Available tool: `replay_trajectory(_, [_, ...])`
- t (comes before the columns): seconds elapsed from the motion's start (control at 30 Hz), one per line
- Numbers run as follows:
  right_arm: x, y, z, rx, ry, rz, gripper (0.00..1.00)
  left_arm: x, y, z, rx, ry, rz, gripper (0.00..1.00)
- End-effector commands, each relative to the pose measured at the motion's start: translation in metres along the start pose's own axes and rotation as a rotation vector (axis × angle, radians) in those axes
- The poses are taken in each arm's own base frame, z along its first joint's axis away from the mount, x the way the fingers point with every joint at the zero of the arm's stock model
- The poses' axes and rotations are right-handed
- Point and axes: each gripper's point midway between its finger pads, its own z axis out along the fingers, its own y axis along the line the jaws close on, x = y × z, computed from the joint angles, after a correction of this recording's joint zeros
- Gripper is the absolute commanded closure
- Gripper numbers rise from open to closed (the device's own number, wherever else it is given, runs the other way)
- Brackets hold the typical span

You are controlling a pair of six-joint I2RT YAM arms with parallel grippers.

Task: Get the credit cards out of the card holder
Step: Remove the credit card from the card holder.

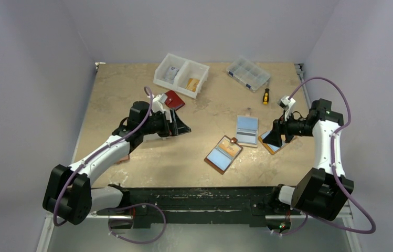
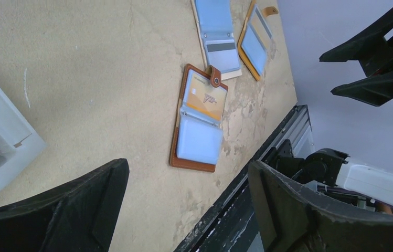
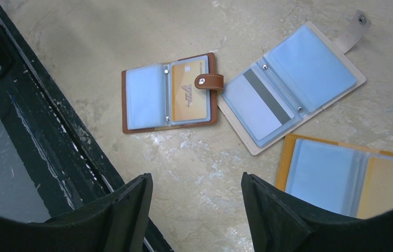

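On the left, the left gripper [image 1: 182, 126] hangs above the table [image 1: 131, 94] with its 2 fingers spread wide and nothing between them. A bright red wallet [image 1: 174, 98] lies just behind it. Farther back stands a white bin [image 1: 181, 75] with 2 compartments, each holding small items too small to make out. Right of centre, near the table's front edge and between the 2 arms, the card holder [image 1: 223, 154] lies opened flat, inner side up. 1 half shows a light-blue sleeve. In the other half, an orange-tan credit card [image 3: 189, 94] is tucked in its clear sleeve. The snap tab [image 3: 209, 80] is folded over the outer edge of that half. No gripper touches this holder. Just beside it lies a cream holder [image 1: 247, 130], also open, with a striped card [image 3: 261, 97] in 1 blue sleeve. Whether these 2 holders touch I cannot tell. At the back sits a clear organizer box [image 1: 247, 73], with a yellow-handled screwdriver [image 1: 265, 96] near it. Farther right, a tan-orange holder [image 1: 272, 143] lies open, and the right gripper [image 1: 275, 137] hovers high over it, fingers parted and empty.
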Motion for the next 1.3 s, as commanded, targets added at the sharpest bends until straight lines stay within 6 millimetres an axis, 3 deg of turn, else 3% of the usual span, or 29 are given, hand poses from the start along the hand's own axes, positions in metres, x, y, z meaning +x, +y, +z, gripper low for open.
replay_trajectory(0.0, [-0.003,-0.002,-0.002,0.014,-0.004,-0.005,0.29,-0.013,-0.015,-0.002,0.069,-0.047,0.037,0.10])
replay_trajectory(0.23, [-0.004,-0.006,-0.001,-0.014,0.013,-0.036,0.30,-0.015,-0.018,-0.012,0.058,-0.100,-0.019,0.10])
replay_trajectory(0.43, [-0.013,-0.008,0.011,-0.059,0.056,-0.203,0.30,-0.022,-0.020,-0.012,0.067,-0.161,-0.116,0.10])
replay_trajectory(0.57, [-0.017,0.005,0.037,-0.133,0.071,-0.339,0.30,-0.022,-0.033,-0.003,0.059,-0.160,-0.123,0.11])
replay_trajectory(0.63, [-0.007,0.014,0.054,-0.191,0.083,-0.439,0.29,-0.016,-0.033,0.007,0.020,-0.139,-0.118,0.11])
replay_trajectory(0.77, [0.006,0.013,0.086,-0.204,0.093,-0.618,0.24,0.006,-0.038,0.029,-0.035,-0.098,-0.150,0.16])
replay_trajectory(0.87, [0.001,0.013,0.108,-0.180,0.091,-0.721,0.22,0.026,-0.039,0.046,-0.060,-0.063,-0.202,0.24])
replay_trajectory(0.97, [-0.004,0.010,0.127,-0.168,0.115,-0.746,0.31,0.041,-0.040,0.061,-0.072,-0.038,-0.234,0.29])
replay_trajectory(1.13, [0.015,0.012,0.150,-0.216,0.237,-0.641,0.66,0.061,-0.043,0.086,-0.099,0.010,-0.236,0.35])
replay_trajectory(1.27, [0.027,0.017,0.156,-0.227,0.295,-0.594,0.74,0.075,-0.041,0.106,-0.111,0.050,-0.227,0.43])
